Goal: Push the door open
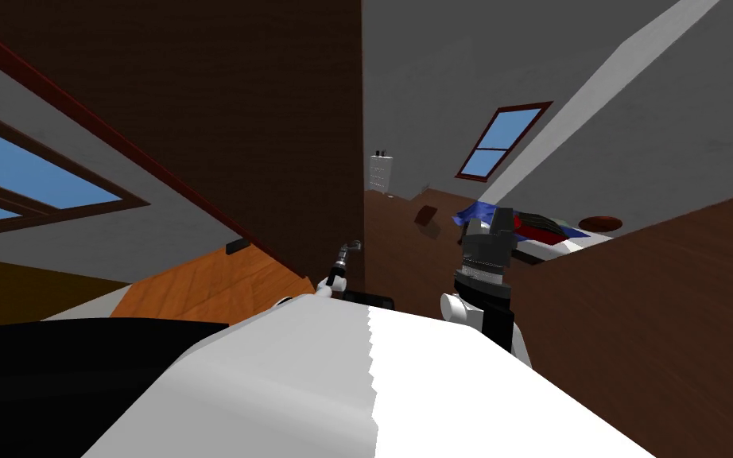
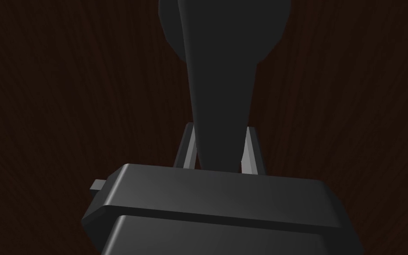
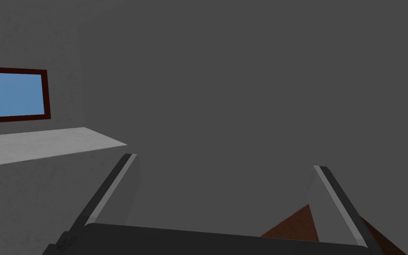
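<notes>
A dark brown door (image 1: 261, 119) stands close in front of me, its free edge near the middle of the head view, and a room shows past that edge. Its lever handle (image 1: 350, 247) sticks out near this edge. My left gripper (image 1: 341, 262) reaches up to it. In the left wrist view the dark handle (image 2: 221, 66) runs down between my fingers, and the left gripper (image 2: 220, 128) is shut on it against the door (image 2: 66, 88). My right gripper (image 1: 490, 223) is raised to the right of the door edge and is open (image 3: 225, 161), holding nothing.
Past the door edge lies a brown floor with a white drawer unit (image 1: 382, 172), a small brown object (image 1: 427, 216) and a bed with blue and red bedding (image 1: 532, 227). A window (image 1: 504, 139) is in the far wall. An orange wooden floor (image 1: 214, 278) lies at the left.
</notes>
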Motion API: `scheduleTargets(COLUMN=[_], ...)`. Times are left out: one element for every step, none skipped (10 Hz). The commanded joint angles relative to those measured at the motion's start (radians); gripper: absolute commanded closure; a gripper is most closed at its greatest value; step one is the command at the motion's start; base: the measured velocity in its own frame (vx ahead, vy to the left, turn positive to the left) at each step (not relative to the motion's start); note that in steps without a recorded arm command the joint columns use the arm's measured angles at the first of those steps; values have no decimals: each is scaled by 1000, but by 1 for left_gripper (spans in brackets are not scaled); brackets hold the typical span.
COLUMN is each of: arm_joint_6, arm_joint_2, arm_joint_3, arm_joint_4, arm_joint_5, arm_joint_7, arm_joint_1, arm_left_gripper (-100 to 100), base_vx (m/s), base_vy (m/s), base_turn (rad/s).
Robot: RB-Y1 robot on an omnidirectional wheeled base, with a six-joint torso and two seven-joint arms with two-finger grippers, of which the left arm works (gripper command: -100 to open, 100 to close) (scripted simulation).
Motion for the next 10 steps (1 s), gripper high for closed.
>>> scheduleTargets(arm_joint_6=[1,-1,-3,-3,-7,-7,-10,-12,-14,-15], arm_joint_2=[18,19,18,18,15,15,11,6,2,-4], arm_joint_3=[29,40,50,50,71,71,87,98,108,118], arm_joint_4=[-14,-14,-13,-13,-11,-11,-10,-9,-8,-8], arm_joint_5=[14,19,24,24,35,35,43,49,54,59], arm_joint_7=[-15,-22,-28,-28,-42,-42,-51,-58,-64,-70], arm_joint_1=[2,2,1,1,0,0,-1,-1,-1,-2], arm_left_gripper=[100,100,100,100,100,100,100,100,100,100], base_vx=[204,197,203,140,182,153,153,207,229,235], base_vy=[-69,-71,-67,-36,-44,-47,-62,-90,-90,-73], base_turn=[110,86,65,29,83,62,92,99,95,82])
